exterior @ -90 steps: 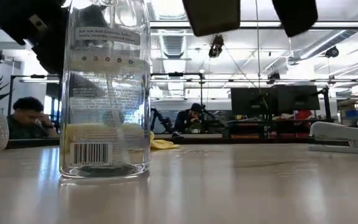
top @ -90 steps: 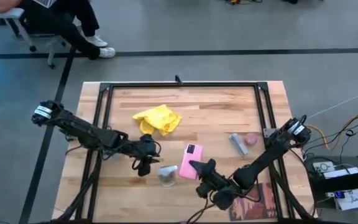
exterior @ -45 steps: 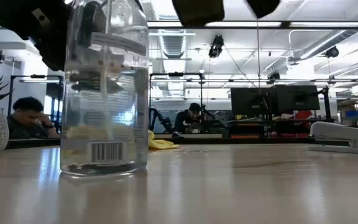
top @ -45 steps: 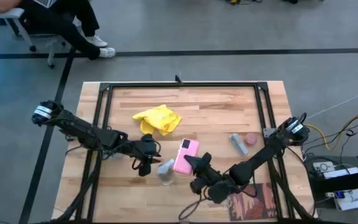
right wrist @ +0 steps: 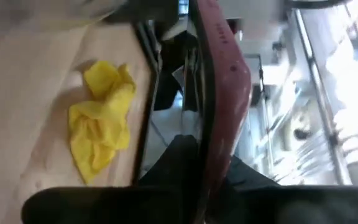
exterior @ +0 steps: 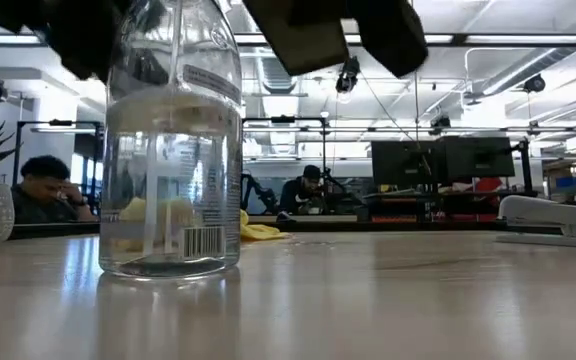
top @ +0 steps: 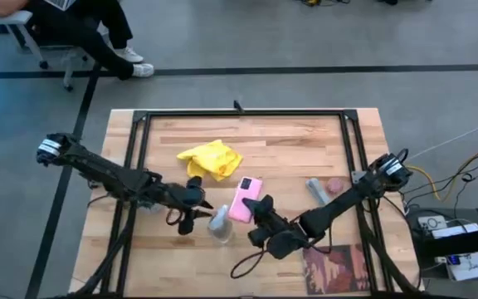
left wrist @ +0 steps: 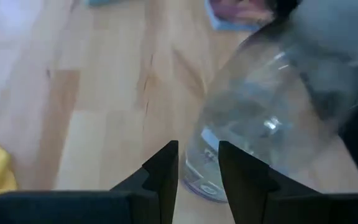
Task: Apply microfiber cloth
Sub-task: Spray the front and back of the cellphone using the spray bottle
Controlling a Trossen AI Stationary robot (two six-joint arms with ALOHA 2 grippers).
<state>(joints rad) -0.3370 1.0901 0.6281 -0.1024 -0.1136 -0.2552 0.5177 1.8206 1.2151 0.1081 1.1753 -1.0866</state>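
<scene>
- While the microfiber cloth [top: 211, 159] lay crumpled and yellow on the far-left part of the table [top: 289, 141], neither gripper touched it; in the right wrist view the cloth [right wrist: 101, 121] sat bunched on the bare wood.
- Right gripper [top: 258, 213]: reached in from the right side, jaws clamped on the near edge of a pink-backed phone [top: 244, 198], which was held tilted off the table; in the right wrist view the phone [right wrist: 219, 81] appeared edge-on between the fingers.
- Left gripper [top: 191, 208]: hovered just beside a clear spray bottle [top: 220, 224], jaws slightly apart and gripping nothing; in the left wrist view the bottle [left wrist: 253, 124] stood just beyond the fingertips [left wrist: 166, 163].
- Low view: the bottle [exterior: 173, 150] stood upright on the table, partly filled with clear liquid.
- Right part of the table: a small grey object [top: 318, 191] and a pink round object [top: 335, 184] lay near each other.
</scene>
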